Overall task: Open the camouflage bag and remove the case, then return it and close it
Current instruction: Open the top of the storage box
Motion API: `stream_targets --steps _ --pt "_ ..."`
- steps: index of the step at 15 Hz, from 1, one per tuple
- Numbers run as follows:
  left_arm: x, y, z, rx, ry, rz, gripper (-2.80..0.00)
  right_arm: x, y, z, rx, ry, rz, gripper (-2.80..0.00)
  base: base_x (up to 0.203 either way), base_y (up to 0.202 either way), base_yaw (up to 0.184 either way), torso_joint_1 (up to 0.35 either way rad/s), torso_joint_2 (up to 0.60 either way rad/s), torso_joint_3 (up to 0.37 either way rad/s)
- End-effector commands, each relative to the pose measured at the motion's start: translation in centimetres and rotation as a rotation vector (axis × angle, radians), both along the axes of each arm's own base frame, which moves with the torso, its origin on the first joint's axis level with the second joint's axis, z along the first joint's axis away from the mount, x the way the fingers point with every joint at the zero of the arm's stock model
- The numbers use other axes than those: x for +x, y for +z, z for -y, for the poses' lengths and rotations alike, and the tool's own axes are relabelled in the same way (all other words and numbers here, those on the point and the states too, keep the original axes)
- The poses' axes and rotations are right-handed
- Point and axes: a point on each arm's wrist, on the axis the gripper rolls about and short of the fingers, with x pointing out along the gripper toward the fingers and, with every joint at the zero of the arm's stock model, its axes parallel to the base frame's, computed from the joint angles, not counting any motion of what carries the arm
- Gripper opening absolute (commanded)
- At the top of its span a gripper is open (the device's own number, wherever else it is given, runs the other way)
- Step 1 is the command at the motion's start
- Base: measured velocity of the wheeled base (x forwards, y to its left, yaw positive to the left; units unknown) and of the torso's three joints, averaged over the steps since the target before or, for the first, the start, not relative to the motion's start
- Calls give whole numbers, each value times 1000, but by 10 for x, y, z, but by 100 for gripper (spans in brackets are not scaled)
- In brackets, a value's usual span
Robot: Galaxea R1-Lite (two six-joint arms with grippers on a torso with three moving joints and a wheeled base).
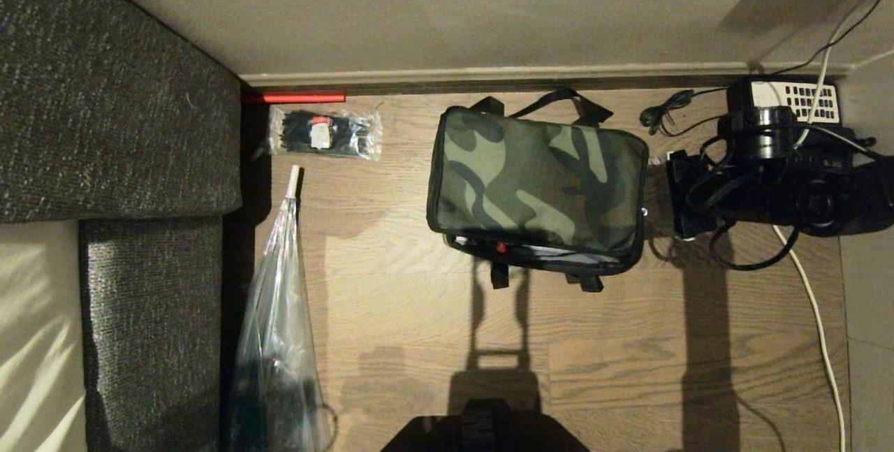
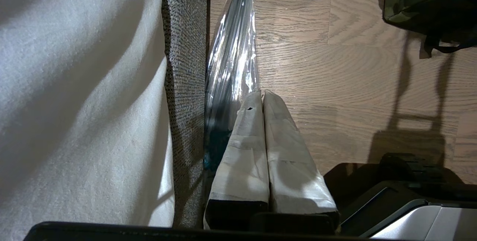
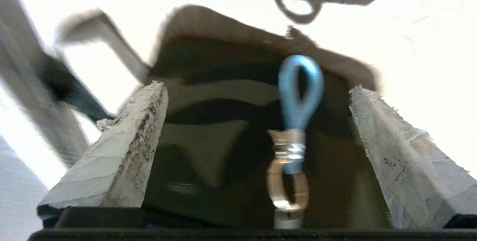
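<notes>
The camouflage bag lies flat on the wood floor, about centre of the head view, its lid down but the near edge gaping a little. Through that gap a dark flat edge with a small red spot shows; whether that is the case I cannot tell. At nine o'clock from the bag lies a clear packet of black cable ties, and at seven o'clock a folded clear umbrella leans by the grey sofa. At three o'clock, just beside the bag, sits the right gripper, its padded fingers spread wide and holding nothing, a blue zipper loop hanging between them. The left gripper is parked beside the sofa, fingers pressed together, empty.
</notes>
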Motion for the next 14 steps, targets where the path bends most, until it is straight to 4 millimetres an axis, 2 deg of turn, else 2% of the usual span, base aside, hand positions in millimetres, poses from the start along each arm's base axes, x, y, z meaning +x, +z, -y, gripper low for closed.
stream_targets --steps 1,2,5,8,14 --pt "0 0 0 -1 0 0 -280 -3 14 -3 97 -32 31 0 0 0 0 0 0 0" --pt "0 0 0 -1 1 0 -280 -8 19 -6 125 -32 42 0 0 0 0 0 0 0" --pt "0 0 0 -1 1 0 -280 -21 16 -27 144 12 14 0 0 0 0 0 0 0" --pt "0 0 0 -1 1 0 -280 -30 10 -30 136 9 -5 0 0 0 0 0 0 0" --pt "0 0 0 -1 0 0 -280 -27 -8 -31 118 -1 -57 0 0 0 0 0 0 0"
